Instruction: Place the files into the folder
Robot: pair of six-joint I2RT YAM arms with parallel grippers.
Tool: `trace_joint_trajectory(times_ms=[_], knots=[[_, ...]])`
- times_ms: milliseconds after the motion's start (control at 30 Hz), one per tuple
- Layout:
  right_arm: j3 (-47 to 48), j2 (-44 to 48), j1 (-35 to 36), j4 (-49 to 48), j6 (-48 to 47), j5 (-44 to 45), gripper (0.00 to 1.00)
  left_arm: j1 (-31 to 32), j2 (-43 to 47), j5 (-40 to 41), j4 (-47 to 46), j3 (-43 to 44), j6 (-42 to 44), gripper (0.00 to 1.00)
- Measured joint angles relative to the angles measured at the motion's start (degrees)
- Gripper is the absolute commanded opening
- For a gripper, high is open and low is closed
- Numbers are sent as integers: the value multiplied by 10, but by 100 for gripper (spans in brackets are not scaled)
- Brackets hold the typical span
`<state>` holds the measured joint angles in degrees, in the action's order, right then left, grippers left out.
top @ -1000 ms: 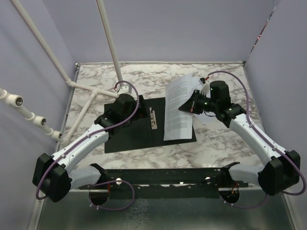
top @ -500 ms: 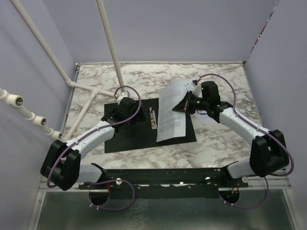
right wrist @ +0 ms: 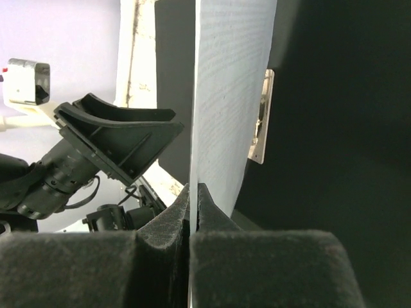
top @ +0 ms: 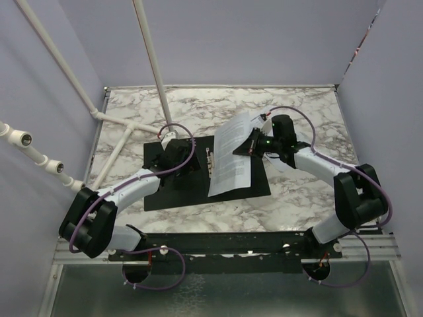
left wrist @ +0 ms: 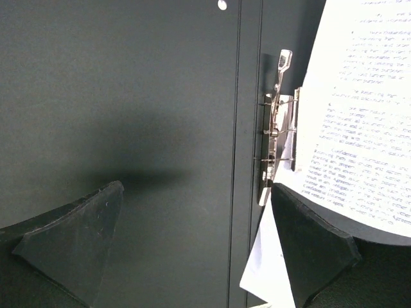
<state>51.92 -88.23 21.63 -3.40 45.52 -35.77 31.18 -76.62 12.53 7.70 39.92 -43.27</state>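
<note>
In the right wrist view my right tool [right wrist: 192, 192] is pinched on the edge of the files [right wrist: 225, 96]. The top view shows these white printed sheets tilted over the right half of the open black folder [top: 175, 191], at the middle of the desk [top: 304, 198]. My left tool [left wrist: 192, 218] gapes over the folder's left half.

Tabletop [top: 301, 105]: white marble pattern, grey veining, lavender wall panels [top: 251, 39] at rear and both sides. Open folder [top: 188, 193] lies flat at centre, black inside facing up, long side running left-right. Silver clip [top: 211, 164] on folder near its middle fold. White pipe frame [top: 125, 132] rests on tabletop left rear, near folder's rear-left corner.
</note>
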Motion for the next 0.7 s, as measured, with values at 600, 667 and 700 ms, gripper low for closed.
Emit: trace_joint_trajectory(times_ms=[600, 667, 700], knots=[[0, -68, -15, 40, -93, 7, 0, -1, -10, 0, -15, -13, 6, 99], [13, -78, -15, 60, -118, 12, 0, -1, -15, -1, -17, -13, 7, 99], [28, -90, -15, 77, -139, 17, 0, -1, -17, -1, -17, -13, 7, 99]])
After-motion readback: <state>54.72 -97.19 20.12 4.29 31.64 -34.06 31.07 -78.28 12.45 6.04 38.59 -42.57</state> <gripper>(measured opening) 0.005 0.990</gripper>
